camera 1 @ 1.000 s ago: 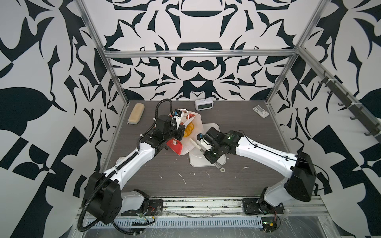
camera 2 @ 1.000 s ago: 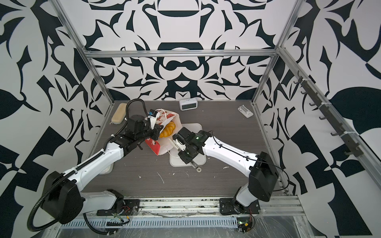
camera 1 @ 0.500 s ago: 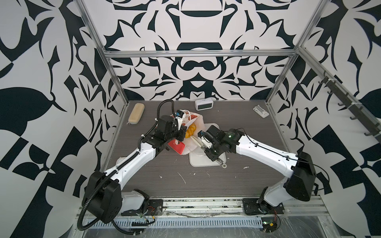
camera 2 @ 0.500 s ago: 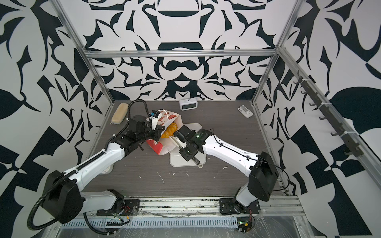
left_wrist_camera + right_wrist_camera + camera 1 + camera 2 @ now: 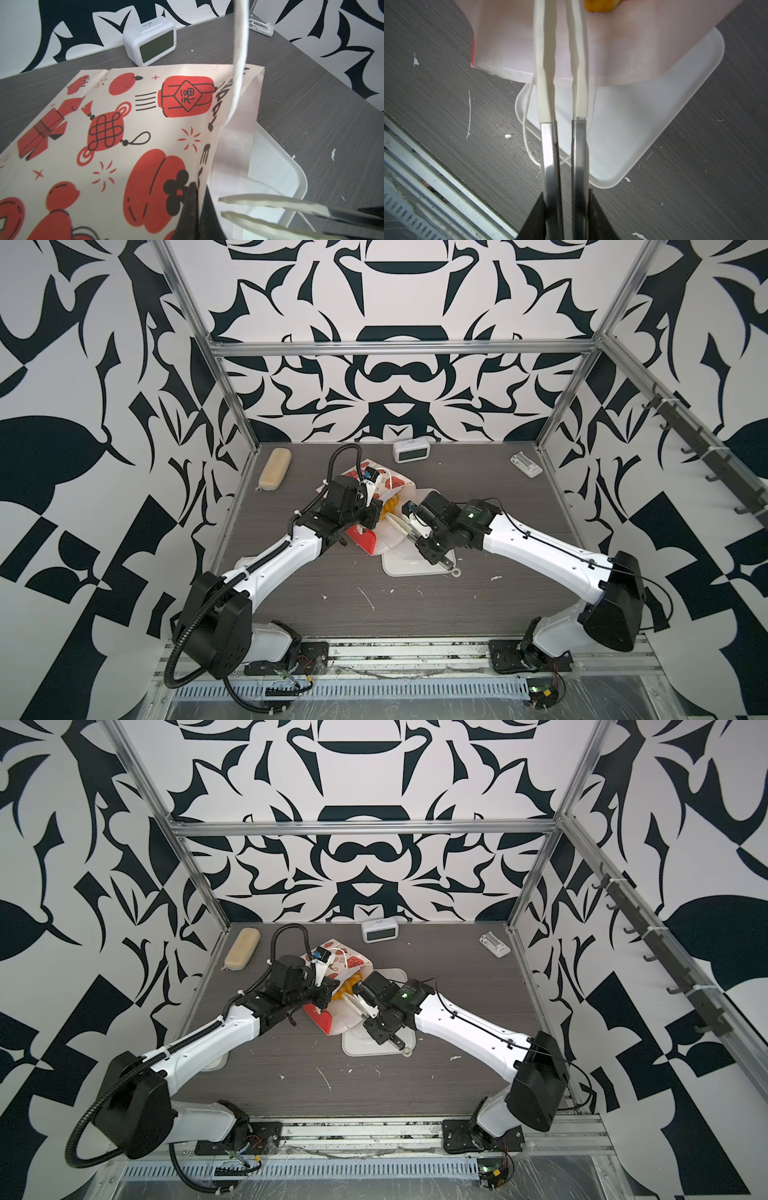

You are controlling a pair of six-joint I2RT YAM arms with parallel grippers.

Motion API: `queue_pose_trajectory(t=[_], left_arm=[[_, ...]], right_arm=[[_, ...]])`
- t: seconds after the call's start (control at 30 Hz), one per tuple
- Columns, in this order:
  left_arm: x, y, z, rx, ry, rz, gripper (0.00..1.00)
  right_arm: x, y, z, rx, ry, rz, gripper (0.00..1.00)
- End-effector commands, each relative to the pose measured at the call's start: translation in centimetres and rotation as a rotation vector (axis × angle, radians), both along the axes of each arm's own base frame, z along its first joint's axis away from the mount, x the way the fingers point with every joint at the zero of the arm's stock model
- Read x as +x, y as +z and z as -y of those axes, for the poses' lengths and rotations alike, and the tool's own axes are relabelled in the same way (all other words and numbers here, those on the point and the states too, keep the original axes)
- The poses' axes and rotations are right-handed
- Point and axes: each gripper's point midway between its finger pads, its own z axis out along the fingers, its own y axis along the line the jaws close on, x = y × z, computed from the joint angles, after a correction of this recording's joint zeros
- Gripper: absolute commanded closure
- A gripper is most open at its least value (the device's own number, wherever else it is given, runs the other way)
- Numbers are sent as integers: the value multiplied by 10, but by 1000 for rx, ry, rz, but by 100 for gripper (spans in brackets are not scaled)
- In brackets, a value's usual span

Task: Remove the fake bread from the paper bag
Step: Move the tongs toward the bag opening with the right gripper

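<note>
The paper bag (image 5: 395, 484) (image 5: 348, 962) lies on its side with its printed face (image 5: 124, 124) up and its mouth toward a white tray. My left gripper (image 5: 198, 188) (image 5: 368, 515) is shut on the bag's upper rim and holds the mouth open. Inside the mouth shows yellow-orange fake bread (image 5: 390, 506) (image 5: 350, 986) (image 5: 600, 5). My right gripper (image 5: 565, 197) (image 5: 419, 535) is shut on metal tongs (image 5: 550, 145). Their white tips (image 5: 545, 52) (image 5: 249, 200) stand slightly apart, reach over the bag's white lining (image 5: 623, 52) and hold nothing.
The white tray (image 5: 415, 569) (image 5: 654, 124) lies under the bag's mouth and the tongs. A white clock (image 5: 411, 450) (image 5: 149, 41) stands at the back wall. A beige case (image 5: 274, 468) lies back left and a small white holder (image 5: 525, 464) back right.
My right gripper has carried the tongs up toward the bag's mouth, and the tips have spread a little. The left gripper has kept its hold on the bag's rim.
</note>
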Motion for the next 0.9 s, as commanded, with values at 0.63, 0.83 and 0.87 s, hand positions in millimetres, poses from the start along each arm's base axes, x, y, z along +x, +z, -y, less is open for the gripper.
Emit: queue_pose_trajectory(t=[0.63, 0.83, 0.87], left_arm=[[1, 13, 8, -16, -23, 48, 100], [0, 16, 7, -11, -26, 43, 100], [-1, 17, 8, -15, -32, 42, 100]], right_arm=[[15, 9, 6, 15, -5, 150, 61], [28, 14, 5, -105, 86, 369, 61], [29, 14, 5, -129, 103, 407, 61]])
